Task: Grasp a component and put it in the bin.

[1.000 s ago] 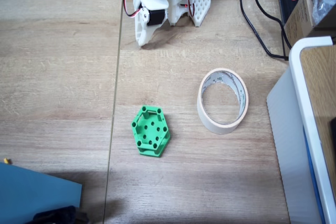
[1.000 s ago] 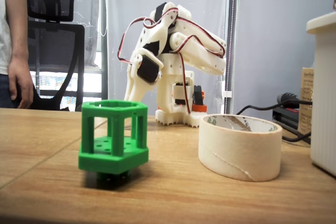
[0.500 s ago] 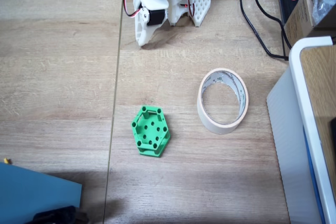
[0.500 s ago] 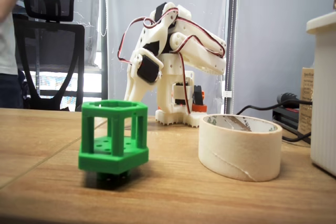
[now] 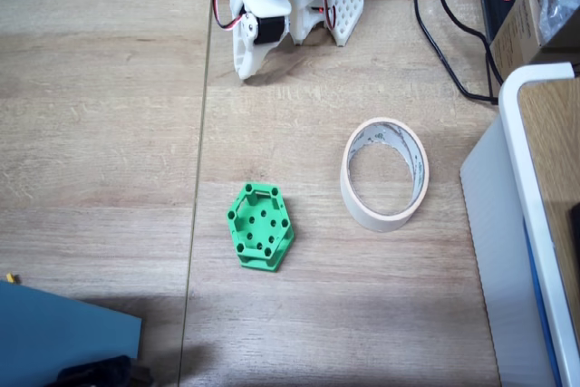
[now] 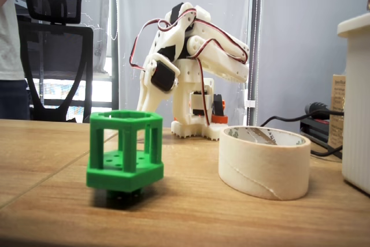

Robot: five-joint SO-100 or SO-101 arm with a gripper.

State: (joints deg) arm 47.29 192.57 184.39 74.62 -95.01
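The green hexagonal component [image 5: 261,227] stands on the wooden table, its holed face up; in the low fixed view the component [image 6: 125,157] is in the foreground left. The bin, a cream masking-tape ring [image 5: 384,173], lies flat just to its right, a small gap apart; the low view shows the bin [image 6: 264,162] right of centre. The white arm is folded at the table's far edge. Its gripper [image 5: 246,64] points down at the wood, shut and empty, well behind the component; in the low view the gripper [image 6: 143,103] hangs behind it.
A large white-edged box [image 5: 535,224] takes up the right side. Black cables [image 5: 444,43] run along the far right. A blue object [image 5: 63,337] sits at the near left corner. A person [image 6: 11,56] stands by a black chair [image 6: 58,67] at the left.
The arm, component and bin have not moved. In the low fixed view the person's hand and forearm at the left have gone out of sight.
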